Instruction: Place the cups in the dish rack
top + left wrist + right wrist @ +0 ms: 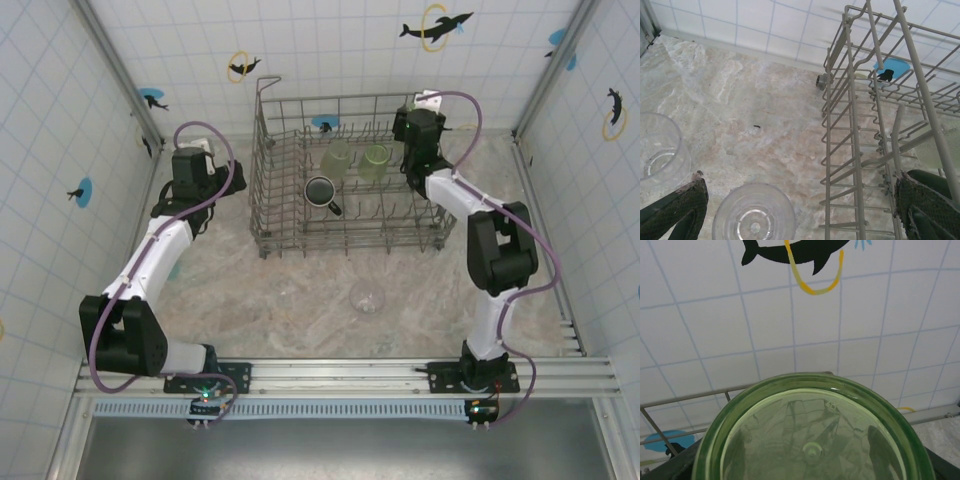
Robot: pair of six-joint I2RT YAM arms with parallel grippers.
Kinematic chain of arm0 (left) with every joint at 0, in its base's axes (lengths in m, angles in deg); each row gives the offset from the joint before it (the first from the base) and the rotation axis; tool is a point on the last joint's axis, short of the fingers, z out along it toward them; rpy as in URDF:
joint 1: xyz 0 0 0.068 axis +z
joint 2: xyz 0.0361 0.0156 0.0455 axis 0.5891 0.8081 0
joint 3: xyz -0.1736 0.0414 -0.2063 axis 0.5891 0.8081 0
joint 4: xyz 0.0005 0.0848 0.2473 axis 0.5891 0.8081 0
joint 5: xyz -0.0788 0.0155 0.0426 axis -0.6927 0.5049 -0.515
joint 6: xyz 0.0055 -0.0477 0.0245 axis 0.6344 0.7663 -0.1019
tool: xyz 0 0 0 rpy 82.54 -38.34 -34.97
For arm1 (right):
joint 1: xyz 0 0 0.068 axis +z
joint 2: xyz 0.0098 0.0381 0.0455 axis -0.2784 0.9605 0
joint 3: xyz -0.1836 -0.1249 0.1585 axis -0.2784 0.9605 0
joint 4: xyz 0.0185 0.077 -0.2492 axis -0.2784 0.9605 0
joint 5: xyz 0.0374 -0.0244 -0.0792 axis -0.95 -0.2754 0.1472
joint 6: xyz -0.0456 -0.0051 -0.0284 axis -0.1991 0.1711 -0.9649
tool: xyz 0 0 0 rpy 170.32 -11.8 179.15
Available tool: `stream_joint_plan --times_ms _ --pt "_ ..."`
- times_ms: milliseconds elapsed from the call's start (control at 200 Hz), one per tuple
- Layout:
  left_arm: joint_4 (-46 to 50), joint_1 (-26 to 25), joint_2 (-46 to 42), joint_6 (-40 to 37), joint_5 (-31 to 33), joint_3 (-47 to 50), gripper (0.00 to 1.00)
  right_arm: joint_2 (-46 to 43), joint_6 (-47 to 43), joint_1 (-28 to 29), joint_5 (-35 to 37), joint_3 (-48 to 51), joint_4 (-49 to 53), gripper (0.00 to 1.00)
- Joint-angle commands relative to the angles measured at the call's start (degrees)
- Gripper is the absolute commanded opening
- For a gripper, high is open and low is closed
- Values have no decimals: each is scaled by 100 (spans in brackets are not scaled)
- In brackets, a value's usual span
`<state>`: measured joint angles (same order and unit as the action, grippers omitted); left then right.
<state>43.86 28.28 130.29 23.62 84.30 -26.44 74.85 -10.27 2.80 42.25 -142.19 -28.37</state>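
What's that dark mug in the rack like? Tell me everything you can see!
The mug is dark, nearly black, and round from above, with a paler middle. One dark handle pokes out toward the near right. It stands straight inside the dish rack, left of the middle, among the wire tines. Only the rack touches it.

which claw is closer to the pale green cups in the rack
Right. The right claw, holding a green cup, is at the rack's far right, beside the pale green cups. The left claw hangs open outside the rack's left side.
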Motion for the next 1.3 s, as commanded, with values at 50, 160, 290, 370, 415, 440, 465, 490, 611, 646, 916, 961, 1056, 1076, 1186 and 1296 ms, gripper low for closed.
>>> stream_joint_plan --times_ms 50,160,290,370,415,440,465,490,611,646,916,961,1056,1076,1186,1296 --pt "-77 35 -35 -188 206 20 97 197 -198 -99 212 -340 -612 49" --pt "-84 54 -58 -190 166 38 98 327 -176 -136 171 -417 -567 49" --pt "-92 56 -49 -157 68 24 98 424 -14 -211 91 -439 -553 49" --pt "-92 59 -32 -147 32 21 97 486 -4 -227 69 -489 -527 48" --pt "-97 61 -27 -138 15 21 97 514 0 -242 72 -511 -509 48" --pt "-92 61 -34 -138 6 21 97 528 9 -241 74 -514 -508 48" --pt "-92 60 -40 -138 6 27 98 533 34 -237 74 -514 -503 48" --pt "-99 61 -41 -140 10 35 98 541 55 -240 65 -514 -496 48" --pt "-104 69 -14 -143 56 39 97 584 163 -247 -6 -514 -450 48" --pt "-101 69 -6 -138 43 29 98 595 178 -243 -21 -517 -433 48" --pt "-75 87 -75 -129 9 7 97 768 259 -204 -31 -488 -216 49" --pt "-75 91 -86 -124 13 11 97 796 264 -213 -12 -474 -195 49" --pt "-75 113 -93 -129 10 12 98 864 286 -223 -3 -461 -185 49" --pt "-76 113 -94 -124 4 12 97 877 286 -224 5 -461 -181 49" --pt "-79 122 -93 -129 -16 12 97 945 316 -212 25 -454 -132 50" --pt "-80 134 -100 -127 -16 6 98 1010 405 -211 -26 -453 -31 52"
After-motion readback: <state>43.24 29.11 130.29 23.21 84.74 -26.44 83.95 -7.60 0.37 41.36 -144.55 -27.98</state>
